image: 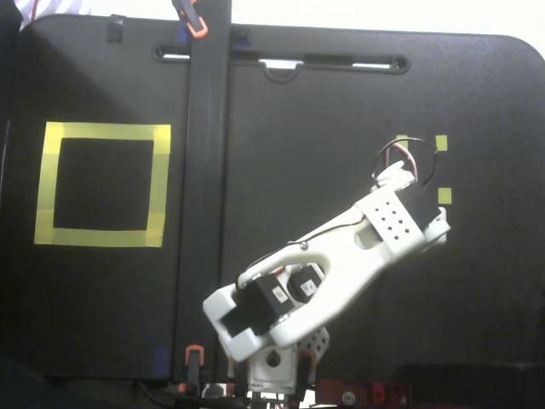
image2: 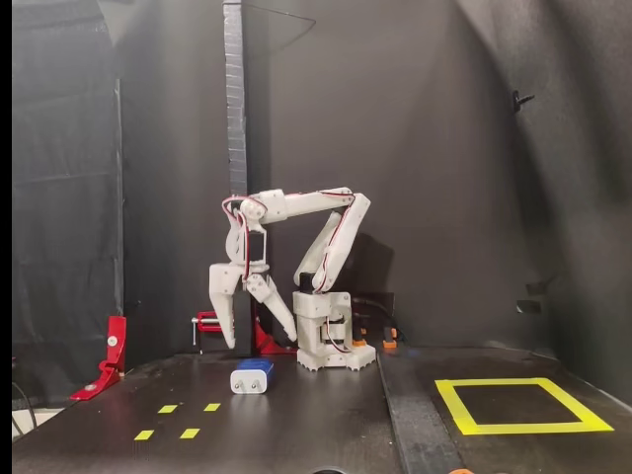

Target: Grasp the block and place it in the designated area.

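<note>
- gripper (image2: 259,339) hanging with fingers spread apart, gripping nothing, just above the block (image2: 252,376)
- block sitting on the table (image2: 316,420), well apart from the designated area (image2: 520,405)

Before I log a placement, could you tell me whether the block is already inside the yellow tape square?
No, in a fixed view the block sits on the table well left of the yellow square, below the open gripper.

Around me hangs dark cloth backdrop (image2: 444,148), dimly lit; my black tabletop (image: 298,111) shows a bright strip beyond its far edge, a dark vertical post (image2: 235,99) rising behind
</note>
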`<action>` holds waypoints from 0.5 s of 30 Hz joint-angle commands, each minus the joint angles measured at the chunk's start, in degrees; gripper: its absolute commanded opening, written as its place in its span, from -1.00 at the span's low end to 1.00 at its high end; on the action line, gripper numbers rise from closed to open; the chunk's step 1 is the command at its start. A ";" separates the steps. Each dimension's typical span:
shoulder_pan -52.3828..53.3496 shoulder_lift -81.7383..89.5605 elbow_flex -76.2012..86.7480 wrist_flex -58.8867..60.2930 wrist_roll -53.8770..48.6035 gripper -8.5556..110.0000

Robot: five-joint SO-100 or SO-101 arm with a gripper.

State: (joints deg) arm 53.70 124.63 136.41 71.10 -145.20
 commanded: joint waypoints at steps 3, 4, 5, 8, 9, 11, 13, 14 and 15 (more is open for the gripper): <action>0.88 0.97 2.81 -4.39 -0.44 -0.18; 0.97 0.97 3.52 -5.36 -0.44 -0.18; 1.14 0.88 4.22 -6.24 -0.53 -0.18; 1.58 0.70 5.62 -8.09 -0.62 -0.18; 1.58 0.62 6.15 -8.70 -0.62 -0.18; 1.58 0.09 6.86 -9.93 -0.53 -0.18; 1.67 -1.14 7.03 -10.90 -0.35 -0.18; 1.67 -1.85 7.03 -11.43 -0.26 -0.18; 1.58 -2.55 7.12 -12.04 0.09 -0.18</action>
State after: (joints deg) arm 55.11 122.78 143.70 60.03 -145.20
